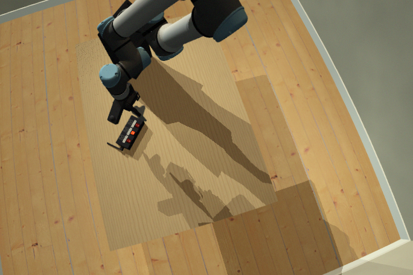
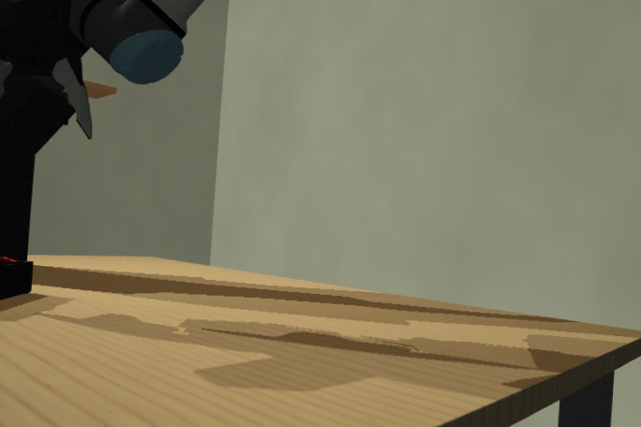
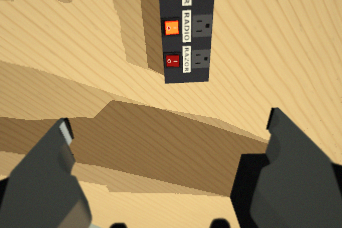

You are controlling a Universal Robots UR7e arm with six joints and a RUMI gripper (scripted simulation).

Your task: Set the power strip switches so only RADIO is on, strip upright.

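Note:
The black power strip (image 1: 130, 132) (image 3: 187, 42) lies flat on the wooden table (image 1: 194, 181) (image 2: 130, 382), switches and sockets facing up. It also shows in the exterior view (image 2: 3, 281) at the left edge. In the wrist view the RADIO switch (image 3: 171, 27) glows bright orange and the RAZOR switch (image 3: 172, 61) is dark red. The third switch (image 1: 129, 140) looks dark red; its label is cut off in the wrist view. My gripper (image 1: 126, 113) (image 3: 169, 114) is open and empty, hovering just off the strip's RAZOR end.
The strip's short cable stub (image 1: 113, 146) sticks out at its far end. The arm (image 1: 155, 29) reaches in from the table's back. The table's right edge (image 2: 558, 382) drops off to the plank floor (image 1: 327, 129).

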